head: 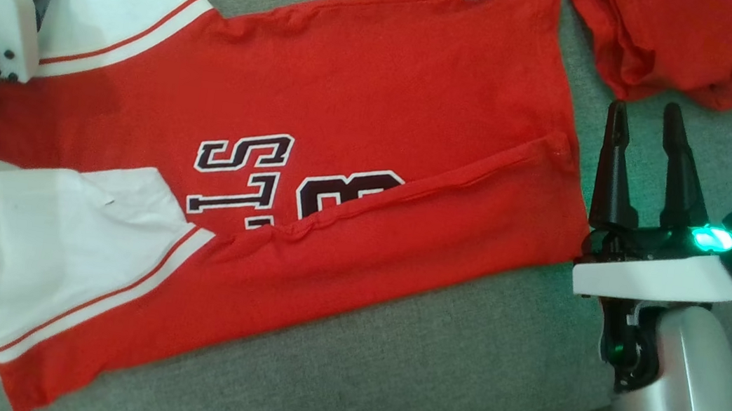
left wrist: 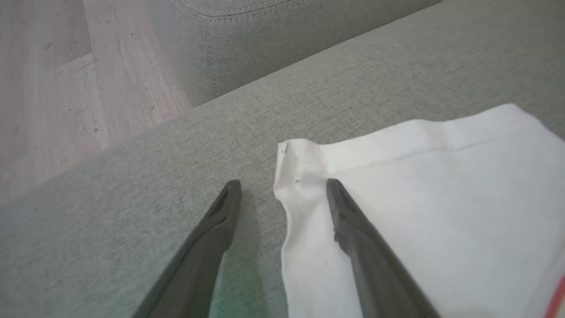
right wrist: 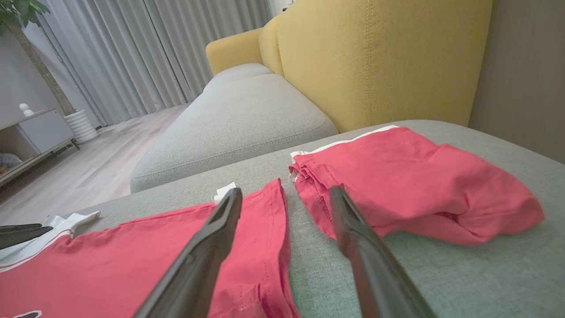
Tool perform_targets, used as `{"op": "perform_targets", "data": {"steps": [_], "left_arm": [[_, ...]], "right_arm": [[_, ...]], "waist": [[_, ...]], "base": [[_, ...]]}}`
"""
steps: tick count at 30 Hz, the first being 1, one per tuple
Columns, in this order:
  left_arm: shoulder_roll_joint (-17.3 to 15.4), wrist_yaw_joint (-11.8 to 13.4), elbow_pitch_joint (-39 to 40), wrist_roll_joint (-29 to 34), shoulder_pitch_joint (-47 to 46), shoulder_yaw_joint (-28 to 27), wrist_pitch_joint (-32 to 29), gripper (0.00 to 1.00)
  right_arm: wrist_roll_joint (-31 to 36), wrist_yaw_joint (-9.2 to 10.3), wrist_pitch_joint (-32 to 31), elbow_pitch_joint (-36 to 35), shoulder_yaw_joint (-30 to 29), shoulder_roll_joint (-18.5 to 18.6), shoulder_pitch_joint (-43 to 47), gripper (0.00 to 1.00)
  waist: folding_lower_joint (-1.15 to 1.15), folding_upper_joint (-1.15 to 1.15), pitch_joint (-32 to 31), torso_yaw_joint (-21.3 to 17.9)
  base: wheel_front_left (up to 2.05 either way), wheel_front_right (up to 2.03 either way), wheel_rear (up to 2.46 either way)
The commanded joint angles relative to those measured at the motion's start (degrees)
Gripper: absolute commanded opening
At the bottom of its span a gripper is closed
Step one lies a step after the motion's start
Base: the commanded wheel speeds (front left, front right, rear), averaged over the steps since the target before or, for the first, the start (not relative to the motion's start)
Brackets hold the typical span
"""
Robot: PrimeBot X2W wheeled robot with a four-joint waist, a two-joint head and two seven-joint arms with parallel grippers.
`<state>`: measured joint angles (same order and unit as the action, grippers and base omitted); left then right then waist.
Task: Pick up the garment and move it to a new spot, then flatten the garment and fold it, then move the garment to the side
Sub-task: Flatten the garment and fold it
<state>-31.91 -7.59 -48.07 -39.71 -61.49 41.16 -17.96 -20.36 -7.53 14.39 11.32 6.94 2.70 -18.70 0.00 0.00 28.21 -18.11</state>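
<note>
Red shirt [head: 353, 90] with white sleeves lying flat in the middle of the grey couch [head: 427, 383], left gripper [left wrist: 283, 184] at upper left, fingers wide apart, holding nothing, right gripper [head: 645, 111] at right beside the shirt, also wide apart and empty, another red cloth [head: 677, 41] at upper right

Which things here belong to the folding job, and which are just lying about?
Job: flat red fabric jersey with white sleeves; left gripper, open at a sleeve; right gripper, open by the hem.
Lying about: crumpled red cloth bundle; yellow upholstered sofa back; grey sofa cushion underneath.
</note>
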Motion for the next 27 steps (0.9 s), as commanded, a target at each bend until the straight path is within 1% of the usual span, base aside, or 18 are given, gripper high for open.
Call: {"op": "perform_targets", "data": {"steps": [1, 5, 6, 7, 10, 12, 18, 19, 21, 24, 27], "left_arm": [[-2.45, 0.10, 0.55, -0.66, -2.69, -0.83, 0.41, 1.00], [-2.31, 0.10, -0.10, -3.12, -3.48, 1.40, 0.31, 1.00], [-2.17, 0.10, -0.18, -3.94, -3.46, 1.91, -0.29, 0.33], [-2.12, 0.10, -0.05, -4.67, -3.40, 2.55, -0.79, 0.00], [-2.18, 0.10, 0.48, -6.52, -3.10, 4.31, -1.29, 0.00], [-2.09, 0.10, 0.86, -7.61, -2.93, 4.93, -0.19, 0.00], [-0.21, 0.10, 2.44, -9.62, -2.25, 6.43, 6.50, 0.00], [-0.21, 0.10, 2.44, -9.62, -2.25, 6.43, 6.50, 0.00], [0.49, 0.10, 3.49, -9.66, -1.95, 7.15, 9.52, 0.00], [1.07, 0.10, 5.44, -9.65, -1.41, 7.96, 13.86, 0.00], [1.17, 0.10, 8.25, -9.80, -0.22, 9.05, 16.77, 0.00]], "right_arm": [[-0.36, 0.04, 0.61, -1.42, 1.16, 0.18, -0.89, 1.00], [-0.53, 0.04, 0.61, -1.22, 0.74, 0.18, -1.26, 1.00], [-0.50, 0.04, 0.61, -1.14, 0.71, 0.18, -1.27, 1.00], [-0.45, 0.04, 0.61, -1.03, 0.64, 0.18, -1.29, 1.00], [-0.17, 0.04, 0.61, -0.56, -0.10, 0.18, -1.37, 1.00], [0.63, 0.04, 0.61, -0.14, -0.61, 0.18, -1.45, 1.00], [4.96, 0.04, 0.61, 1.93, -1.77, 0.18, -1.88, 1.00], [4.96, 0.04, 0.61, 1.93, -1.77, 0.18, -1.88, 1.00], [7.03, 0.04, 0.30, 2.83, -2.51, 0.18, -2.43, 1.00], [9.74, 0.04, -2.25, 3.80, -3.79, 0.18, -3.92, 1.00], [13.21, 0.04, -7.27, 5.52, -5.02, 0.18, -5.80, 1.00]], "waist": [[0.00, 0.00, 0.08, -0.20], [0.00, 0.00, 0.21, -0.55], [0.00, 0.00, 0.15, -0.52], [0.00, 0.00, 0.07, -0.43], [0.00, 0.00, -0.48, 0.22], [0.00, 0.00, -1.12, 0.98], [0.00, 0.00, -3.88, 5.35], [0.00, 0.00, -3.88, 5.35], [0.00, 0.00, -4.87, 7.28], [0.00, 0.00, -6.14, 10.04], [0.00, 0.00, -7.17, 12.74]], "base": [[0.00, 0.00, 0.00], [0.00, 0.00, 0.00], [0.00, 0.00, 0.00], [0.00, 0.00, 0.00], [0.00, 0.00, 0.00], [0.00, 0.00, 0.00], [0.00, 0.00, 0.00], [0.00, 0.00, 0.00], [0.00, 0.00, 0.00], [0.00, 0.00, 0.00], [0.00, 0.00, 0.00]]}}
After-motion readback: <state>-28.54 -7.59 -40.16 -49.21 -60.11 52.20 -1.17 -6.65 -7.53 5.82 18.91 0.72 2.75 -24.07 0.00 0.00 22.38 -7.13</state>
